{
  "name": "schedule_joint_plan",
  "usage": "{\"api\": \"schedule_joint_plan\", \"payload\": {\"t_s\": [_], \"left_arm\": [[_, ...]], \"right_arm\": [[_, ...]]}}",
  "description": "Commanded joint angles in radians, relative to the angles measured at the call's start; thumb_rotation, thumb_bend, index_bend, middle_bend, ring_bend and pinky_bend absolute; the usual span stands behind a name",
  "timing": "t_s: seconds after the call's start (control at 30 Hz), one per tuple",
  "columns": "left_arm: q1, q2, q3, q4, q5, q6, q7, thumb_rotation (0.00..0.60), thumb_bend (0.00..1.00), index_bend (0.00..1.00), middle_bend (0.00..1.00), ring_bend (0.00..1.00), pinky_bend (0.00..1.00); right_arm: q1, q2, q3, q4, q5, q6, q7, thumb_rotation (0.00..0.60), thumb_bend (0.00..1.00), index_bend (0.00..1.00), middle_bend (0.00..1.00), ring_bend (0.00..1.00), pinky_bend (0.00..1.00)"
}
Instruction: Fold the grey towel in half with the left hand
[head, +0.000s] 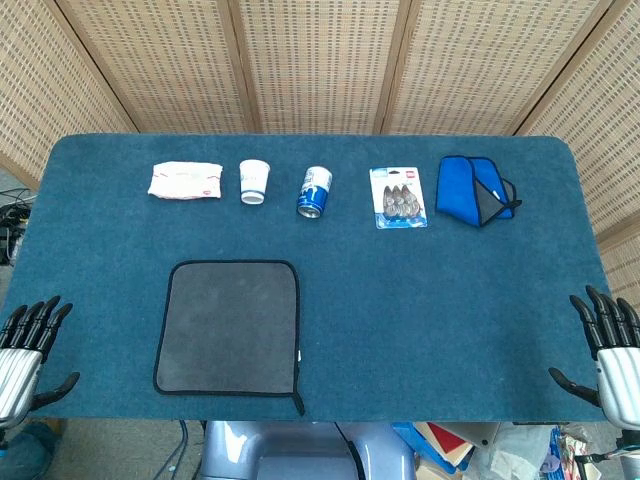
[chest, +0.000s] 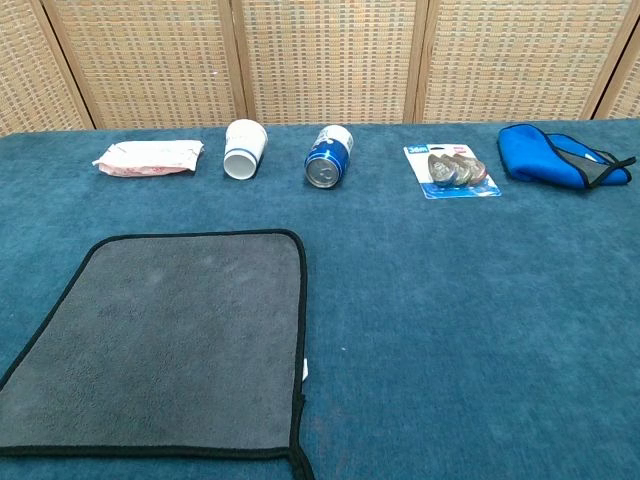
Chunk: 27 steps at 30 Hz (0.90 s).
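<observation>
The grey towel (head: 229, 327) with black edging lies flat and unfolded on the blue table, left of centre near the front edge; the chest view shows the towel (chest: 165, 340) filling the lower left. My left hand (head: 24, 347) hovers at the table's front left corner, fingers spread, holding nothing, well left of the towel. My right hand (head: 612, 350) sits at the front right corner, fingers apart and empty. Neither hand appears in the chest view.
Along the back stand a tissue pack (head: 185, 181), a white paper cup (head: 255, 181), a blue can (head: 315, 191) on its side, a blister pack (head: 399, 197) and a folded blue cloth (head: 475, 189). A woven screen closes off the rear.
</observation>
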<state>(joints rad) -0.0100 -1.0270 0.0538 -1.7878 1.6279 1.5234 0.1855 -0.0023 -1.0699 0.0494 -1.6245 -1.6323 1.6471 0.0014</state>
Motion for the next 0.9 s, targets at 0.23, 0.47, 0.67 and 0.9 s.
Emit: {"api": "schedule_joint_plan", "payload": {"t_s": [0.23, 0.47, 0.67, 0.9], "left_arm": [[-0.014, -0.014, -0.004, 0.015, 0.007, -0.017, -0.007, 0.600, 0.25, 0.00, 0.00, 0.00, 0.00], [-0.141, -0.064, -0.047, 0.087, 0.066, -0.139, 0.001, 0.600, 0.26, 0.00, 0.00, 0.00, 0.00], [-0.388, -0.090, -0.070, 0.172, 0.232, -0.382, -0.022, 0.600, 0.26, 0.00, 0.00, 0.00, 0.00], [-0.596, -0.160, -0.160, 0.173, 0.196, -0.631, 0.082, 0.600, 0.26, 0.09, 0.00, 0.00, 0.00]], "right_arm": [[0.000, 0.000, 0.005, 0.002, 0.007, 0.001, 0.007, 0.600, 0.00, 0.00, 0.00, 0.00, 0.00], [0.011, -0.003, 0.022, 0.013, 0.044, -0.023, 0.017, 0.600, 0.00, 0.00, 0.00, 0.00, 0.00], [0.021, 0.005, 0.038, 0.010, 0.089, -0.051, 0.021, 0.600, 0.00, 0.00, 0.00, 0.00, 0.00], [0.028, 0.005, 0.050, 0.013, 0.140, -0.087, 0.010, 0.600, 0.00, 0.00, 0.00, 0.00, 0.00]]}}
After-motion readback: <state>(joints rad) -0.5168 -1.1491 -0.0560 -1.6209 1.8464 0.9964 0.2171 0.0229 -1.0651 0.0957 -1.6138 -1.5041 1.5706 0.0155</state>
